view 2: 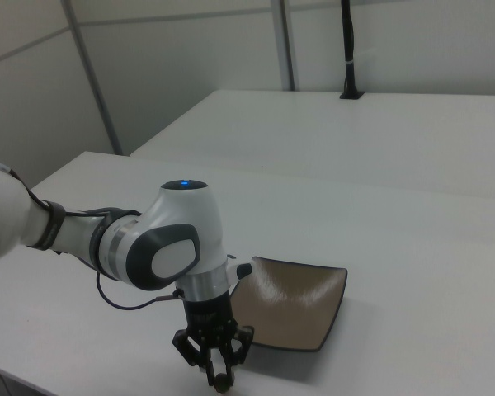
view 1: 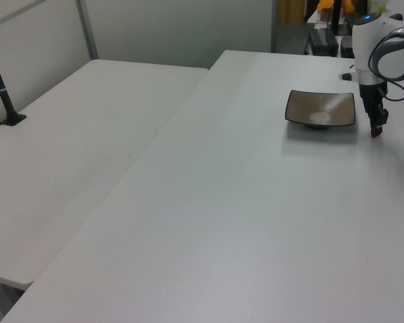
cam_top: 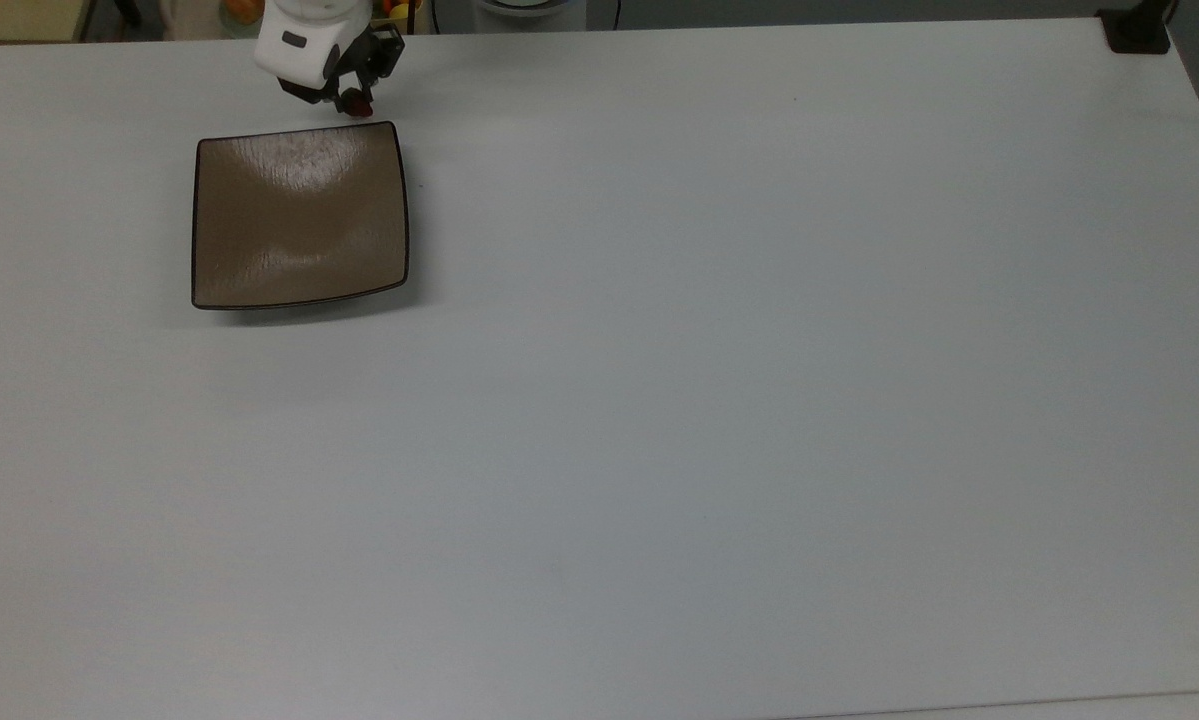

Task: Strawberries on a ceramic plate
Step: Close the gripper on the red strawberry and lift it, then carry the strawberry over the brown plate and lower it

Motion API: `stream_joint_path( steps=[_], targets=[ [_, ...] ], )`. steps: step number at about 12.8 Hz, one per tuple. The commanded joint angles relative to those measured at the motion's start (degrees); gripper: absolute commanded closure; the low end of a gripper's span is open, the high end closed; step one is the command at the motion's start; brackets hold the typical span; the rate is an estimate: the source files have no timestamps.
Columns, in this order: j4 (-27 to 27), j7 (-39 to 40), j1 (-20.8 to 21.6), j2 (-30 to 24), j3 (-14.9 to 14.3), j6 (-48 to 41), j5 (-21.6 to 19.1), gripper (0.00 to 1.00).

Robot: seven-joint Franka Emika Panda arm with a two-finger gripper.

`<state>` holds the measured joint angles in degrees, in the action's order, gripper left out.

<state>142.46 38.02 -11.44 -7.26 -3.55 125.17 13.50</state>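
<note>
Fingers clench the strawberry, mostly hidden between them just off the ceramic plate above the worktop. Its red shows in the top view; the right view gives a dark blob.

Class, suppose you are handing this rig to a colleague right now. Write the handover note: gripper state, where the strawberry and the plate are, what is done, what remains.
Gripper: shut on the strawberry, low over the table, just beyond the plate's top edge in the top view.
Ceramic plate: flat on the table, nothing on it.
Done: strawberry grasped.
Left: carry it over the plate, lower it, open the fingers, withdraw.
</note>
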Motion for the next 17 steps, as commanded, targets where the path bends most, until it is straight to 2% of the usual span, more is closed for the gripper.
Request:
stream_joint_path(
  steps=[1, 4, 8, 10, 13, 15, 17],
  targets=[
    [-1.91, 0.39, 1.34, -3.46, -0.49, -5.79, 1.18, 1.00],
    [-10.07, 0.39, 3.18, -3.73, -0.32, -16.51, 1.00, 1.00],
    [-26.23, 0.48, 5.64, -0.40, -0.23, -28.03, -2.76, 1.00],
    [-31.87, 0.65, 5.64, 1.44, -0.23, -28.75, -4.79, 1.00],
    [-37.76, 0.57, 5.64, 5.92, -0.23, -28.14, -5.32, 1.00],
    [-40.15, 0.65, 5.29, 8.82, -0.23, -27.70, -7.25, 1.00],
    [-40.33, 0.48, 4.94, 11.11, -0.23, -23.24, -7.17, 1.00]
  ],
)
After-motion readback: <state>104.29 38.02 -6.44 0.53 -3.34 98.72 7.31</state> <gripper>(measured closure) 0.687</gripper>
